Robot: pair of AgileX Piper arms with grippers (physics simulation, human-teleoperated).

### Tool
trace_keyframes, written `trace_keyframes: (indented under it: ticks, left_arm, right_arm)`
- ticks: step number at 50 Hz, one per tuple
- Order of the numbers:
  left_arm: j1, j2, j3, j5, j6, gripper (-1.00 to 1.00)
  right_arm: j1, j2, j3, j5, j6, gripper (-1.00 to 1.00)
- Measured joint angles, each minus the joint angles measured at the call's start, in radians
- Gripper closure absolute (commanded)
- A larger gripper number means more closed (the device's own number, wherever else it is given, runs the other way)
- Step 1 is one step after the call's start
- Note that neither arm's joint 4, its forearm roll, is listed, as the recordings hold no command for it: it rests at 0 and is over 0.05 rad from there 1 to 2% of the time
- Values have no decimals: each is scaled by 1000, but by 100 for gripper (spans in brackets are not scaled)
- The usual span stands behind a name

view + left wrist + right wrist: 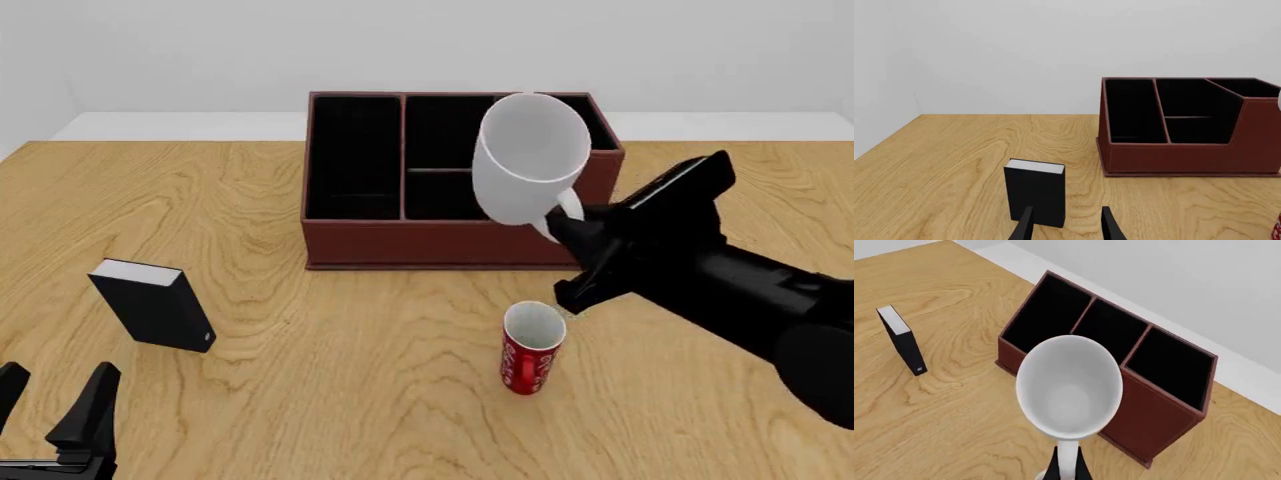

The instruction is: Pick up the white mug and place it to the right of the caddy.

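Note:
The white mug (531, 165) hangs in the air, tilted with its mouth toward the camera, in front of the right half of the caddy (354, 245). My right gripper (567, 225) is shut on its handle. In the right wrist view the white mug (1069, 390) fills the middle, with the gripper (1066, 467) pinching the handle, and the caddy (1147, 420) stands behind it. My left gripper (51, 395) is open and holds nothing near the table's front left corner. The left wrist view shows that gripper (1067, 225) low, and the caddy (1174, 157) further back.
A red mug (531, 350) with white lettering stands upright on the table in front of the caddy, below the right arm. A small black box with a white top (154, 305) stands at the left, just ahead of the left gripper (1035, 192). The table's back edge lies behind the caddy.

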Motion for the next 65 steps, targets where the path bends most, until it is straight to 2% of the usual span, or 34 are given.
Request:
trace_keyframes:
  ticks: [24, 38, 65]
  left_arm:
    - [0, 0, 0, 0, 0, -100]
    - [0, 0, 0, 0, 0, -100]
    - [0, 0, 0, 0, 0, -100]
  right_arm:
    - [-180, -222, 85, 103, -4, 100]
    - [-260, -325, 91, 175, -4, 100]
    - [-406, -410, 83, 242, 19, 100]
